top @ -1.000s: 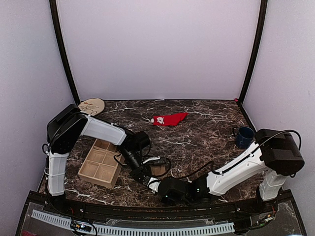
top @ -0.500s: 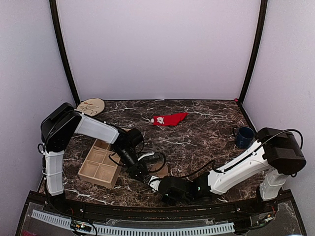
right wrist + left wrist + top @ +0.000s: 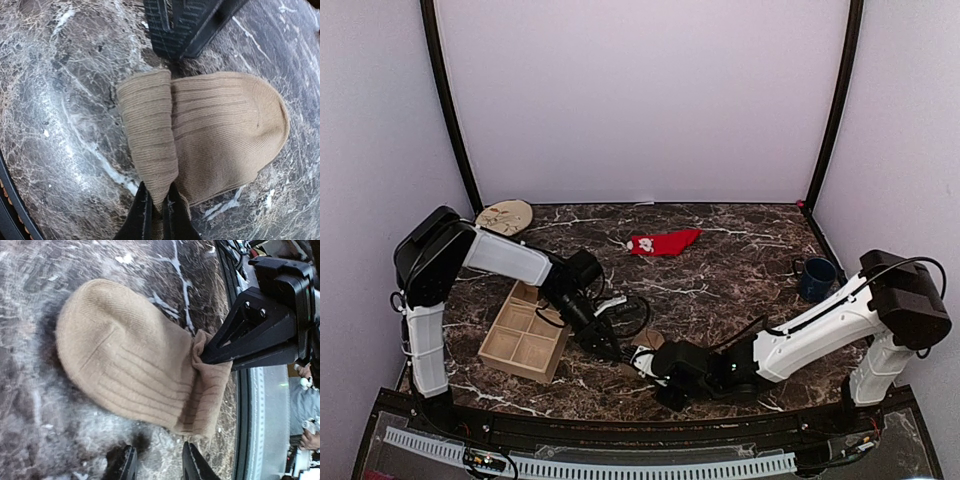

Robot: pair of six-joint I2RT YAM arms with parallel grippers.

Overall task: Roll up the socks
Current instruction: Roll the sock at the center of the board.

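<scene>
From above, both arms meet low over the near middle of the dark marble desk [image 3: 740, 250], the left gripper [image 3: 618, 350] and right gripper [image 3: 650, 358] just beside each other over the tan sock [image 3: 646, 341], of which only a scrap shows between them. The red sock [image 3: 665, 242] lies flat and well apart near the back wall, with a wooden tray [image 3: 516, 367] at the left and a blue mug [image 3: 817, 278] at the right. The left wrist camera shows the tan sock lying on the stone, toe end rounded and flat. Its cuff is folded over and drawn into a peak by the right gripper's black fingers, while the left gripper's own fingers stand spread just off the sock's edge, with bare desk between them and nothing held. The right wrist camera shows the cuff [image 3: 148, 135] turned back as one band across the leg, its near end pinched between fingers pressed tight together. Only a first fold looks made, and the roll could come undone: the hold takes a narrow bite of soft ribbed fabric, so a pull might slip it free or drag the whole sock across the slick stone. The grippers work so close that they might also knock together.
</scene>
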